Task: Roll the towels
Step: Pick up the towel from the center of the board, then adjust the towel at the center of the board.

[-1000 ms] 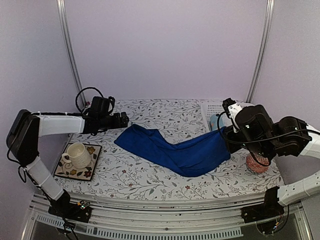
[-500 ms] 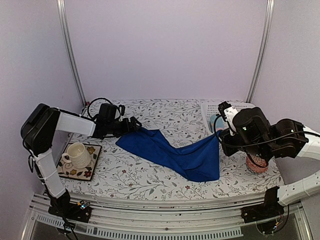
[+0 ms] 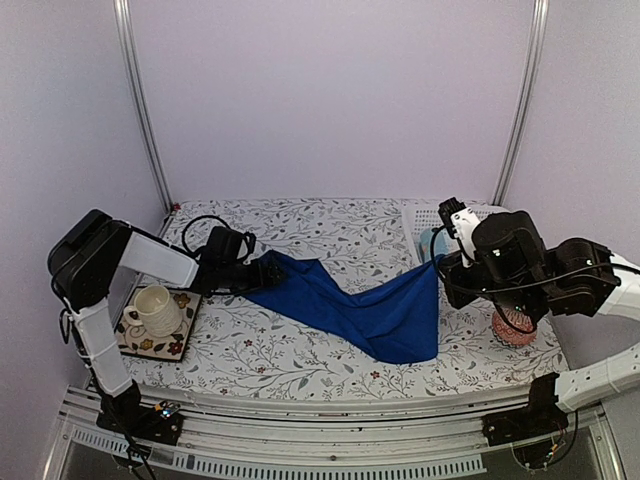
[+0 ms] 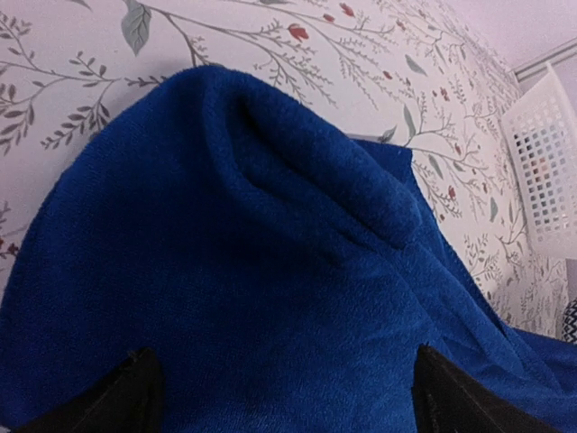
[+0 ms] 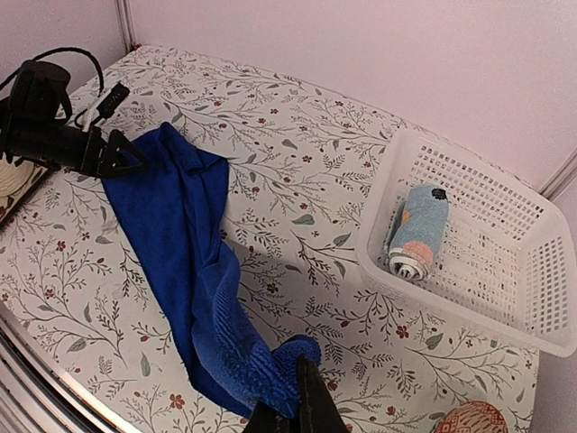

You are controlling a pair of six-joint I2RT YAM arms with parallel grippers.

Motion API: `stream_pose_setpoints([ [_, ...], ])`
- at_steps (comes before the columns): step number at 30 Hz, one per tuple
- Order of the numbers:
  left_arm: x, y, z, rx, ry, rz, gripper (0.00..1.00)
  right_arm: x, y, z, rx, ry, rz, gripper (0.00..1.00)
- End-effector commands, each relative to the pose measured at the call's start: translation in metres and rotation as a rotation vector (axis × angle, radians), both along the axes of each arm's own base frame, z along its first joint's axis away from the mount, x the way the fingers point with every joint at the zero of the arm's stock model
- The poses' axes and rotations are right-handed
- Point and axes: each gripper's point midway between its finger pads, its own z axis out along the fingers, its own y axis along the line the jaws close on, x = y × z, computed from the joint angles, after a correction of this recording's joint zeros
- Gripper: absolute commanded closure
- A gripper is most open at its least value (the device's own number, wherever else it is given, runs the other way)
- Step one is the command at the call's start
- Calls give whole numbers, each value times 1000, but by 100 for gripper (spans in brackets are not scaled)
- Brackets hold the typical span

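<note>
A long royal-blue towel lies stretched across the flowered table. Its right end is lifted off the table, and my right gripper is shut on that corner. At the towel's left end my left gripper stands open and low. The blue cloth fills the space between its two dark fingertips. The smaller light-blue towel, with white and orange marks, lies rolled inside the white basket.
The white basket sits at the back right. A pink-red patterned ball rests under my right arm. At the front left a cream cup stands on a flowered tile.
My left gripper has moved right and down onto the blue towel's left end. My right gripper still holds up the towel's right end, so the cloth hangs from it.
</note>
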Motion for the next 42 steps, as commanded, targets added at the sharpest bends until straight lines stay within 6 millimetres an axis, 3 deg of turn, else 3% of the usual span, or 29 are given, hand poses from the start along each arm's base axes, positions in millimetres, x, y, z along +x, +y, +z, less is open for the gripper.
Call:
stream_pose_setpoints([
  [1,-34,15,-22,49,84,39,3,1,-6,10,37,-30,-6,95],
  [7,-72,30,-28,51,114,63,3,0,-8,15,50,-40,-1,95],
  [12,-115,20,-23,48,133,5,3,0,-12,15,48,-40,-8,94],
  [15,-125,17,-9,40,114,-21,3,1,-13,10,41,-32,-10,94],
  [17,-115,15,18,48,50,-21,3,2,-13,5,37,-24,-13,94],
  [21,-75,17,84,155,-150,-2,3,5,-14,-8,23,1,-21,94],
  [23,-52,13,102,235,-216,-13,3,6,-14,-14,18,10,-24,93],
  [25,-30,7,107,331,-238,-43,3,7,-14,-18,16,19,-28,93],
  [28,-2,-8,98,422,-244,-104,3,7,-13,-23,17,30,-22,93],
  [33,29,-27,71,527,-213,-234,8,7,-6,-27,21,47,-1,93],
  [36,37,-33,58,562,-198,-290,12,7,-3,-34,12,57,9,93],
  [39,40,-37,24,609,-143,-334,16,8,-1,-41,4,64,14,93],
  [42,41,-38,7,635,-115,-358,26,8,2,-45,2,70,20,93],
])
